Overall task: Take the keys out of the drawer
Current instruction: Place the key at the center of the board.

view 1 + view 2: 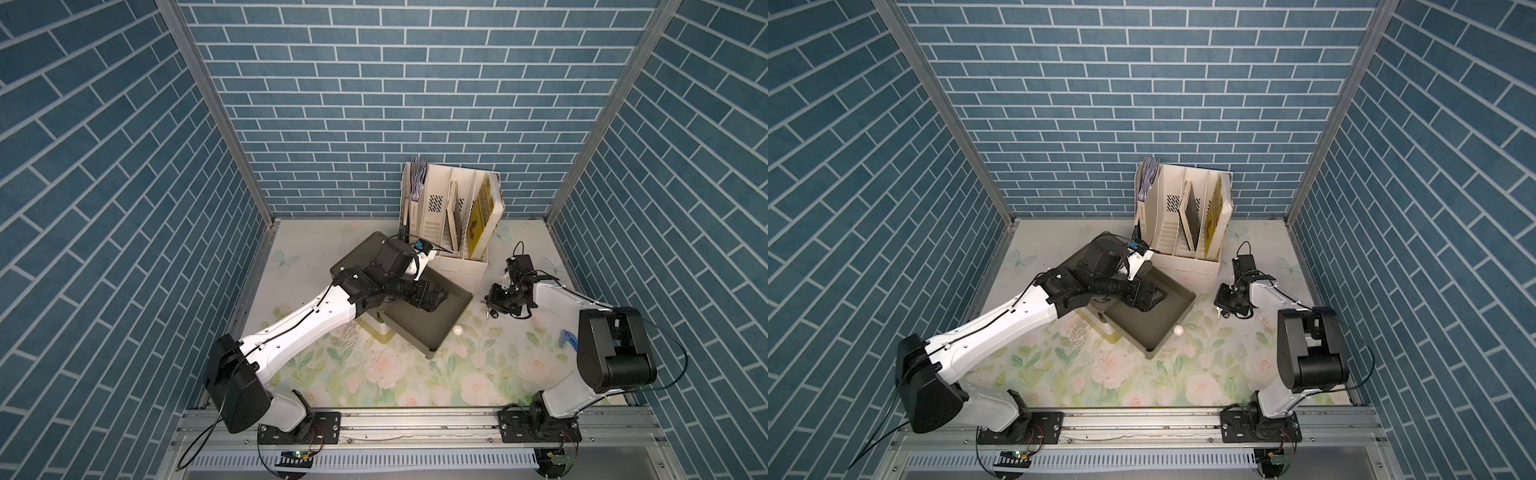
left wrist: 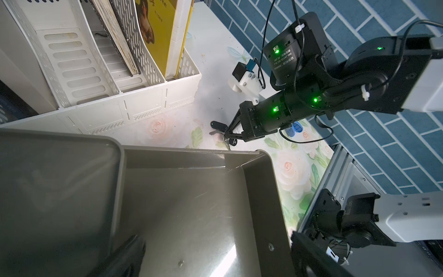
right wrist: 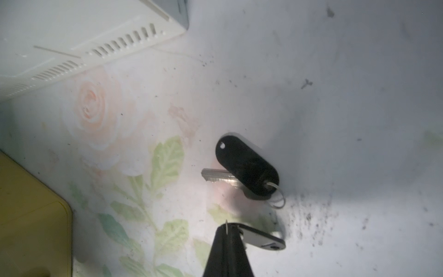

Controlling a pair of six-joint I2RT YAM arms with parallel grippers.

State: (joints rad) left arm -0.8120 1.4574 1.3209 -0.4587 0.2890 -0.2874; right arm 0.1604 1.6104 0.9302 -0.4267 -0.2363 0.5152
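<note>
Working from the near edge: the blue-tag keys (image 1: pixel 566 338) lie on the table at near right, well apart from the drawer (image 1: pixel 422 326), so I count that bunch done. The drawer stands open in the middle. The floor I can see is bare, though my left arm covers part of it. The left claw (image 1: pixel 440 296) hangs inside, and it stands wide open. Just right of the drawer, the right claw (image 2: pixel 227 134) is pinched tight on the ring of the black-fob keys (image 3: pixel 247 165), low over the table and not yet let go. No red-tagged bunch shows anywhere, so I judge that one is left. The right arm's motor label (image 2: pixel 285 57) reads DAMIAO, upside down. Farthest off, the yellow book (image 1: pixel 484 212) in the rack (image 1: pixel 459 266) carries print too small to read.
</note>
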